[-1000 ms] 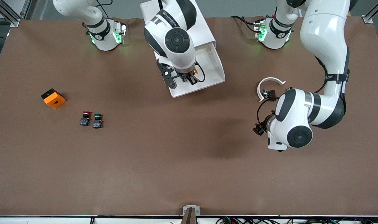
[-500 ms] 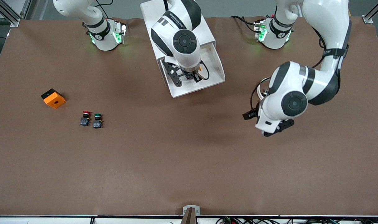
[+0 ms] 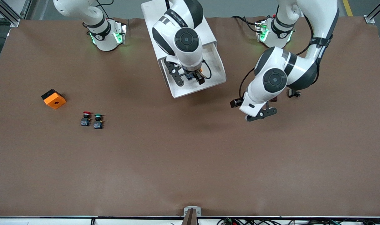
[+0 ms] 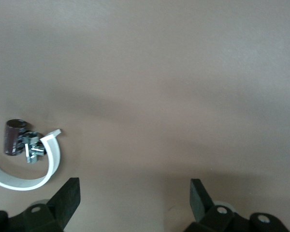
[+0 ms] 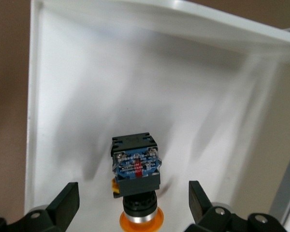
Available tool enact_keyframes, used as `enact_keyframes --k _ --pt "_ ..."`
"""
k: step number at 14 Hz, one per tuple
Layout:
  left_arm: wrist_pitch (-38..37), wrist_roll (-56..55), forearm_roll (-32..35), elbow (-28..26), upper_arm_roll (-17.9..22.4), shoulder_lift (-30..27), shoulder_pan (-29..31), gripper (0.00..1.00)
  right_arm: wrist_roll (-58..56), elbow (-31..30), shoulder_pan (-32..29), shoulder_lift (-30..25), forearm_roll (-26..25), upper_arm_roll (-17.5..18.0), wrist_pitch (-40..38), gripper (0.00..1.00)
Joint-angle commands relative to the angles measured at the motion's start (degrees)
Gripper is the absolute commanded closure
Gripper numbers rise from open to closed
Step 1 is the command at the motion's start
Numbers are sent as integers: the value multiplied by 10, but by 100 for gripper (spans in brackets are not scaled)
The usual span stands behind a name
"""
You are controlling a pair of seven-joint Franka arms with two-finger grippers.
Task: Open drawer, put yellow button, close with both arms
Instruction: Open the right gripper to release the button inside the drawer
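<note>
While we go from the lower part of the front frame upward, we first meet the red-capped button [image 3: 86, 118] and the green-capped button [image 3: 98, 121], side by side in the lower left part, and a little above them the orange block [image 3: 53, 98].

At middle right the left gripper [image 3: 261, 114] hangs over bare table with its fingers spread and nothing between them; this arm is moving. In the left wrist view a white curved piece [image 4: 31, 170] with a small dark cylinder [image 4: 13, 137] lies at the lower left of the frame.

In the upper centre the drawer [image 3: 215, 64] stands pulled out of the white cabinet [image 3: 205, 29]. The right gripper [image 3: 192, 77] is over it, fingers spread apart. In the right wrist view the yellow button [image 5: 137, 179] lies on the drawer floor between the two fingers [image 5: 65, 205], and neither finger touches it, so we judge that it is released.

What can go wrong, in our opinion: if the right gripper rises at a slant, a finger may catch the button and drag it out. When both arms push the front, an uneven push may jam the drawer crooked or shift the light cabinet on the table. A fast push may make the button roll.
</note>
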Motion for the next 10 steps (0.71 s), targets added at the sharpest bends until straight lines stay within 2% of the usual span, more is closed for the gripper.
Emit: enact_keyframes --k 1,3,6,10 --pt "23 -1 1 -27 -27 -28 6 0 0 6 -1 -31 5 -8 -17 0" --pt "41 -2 -2 -49 -30 -42 6 0 -7 7 -10 -46 5 -10 -17 0" --pt "103 -6 -51 -82 -53 -50 5 0 -51 6 -29 -86 -1 -11 -28 0" --pt "118 -19 -54 -86 -85 -49 0 0 -161 5 -79 -139 -41 -11 -91 0"
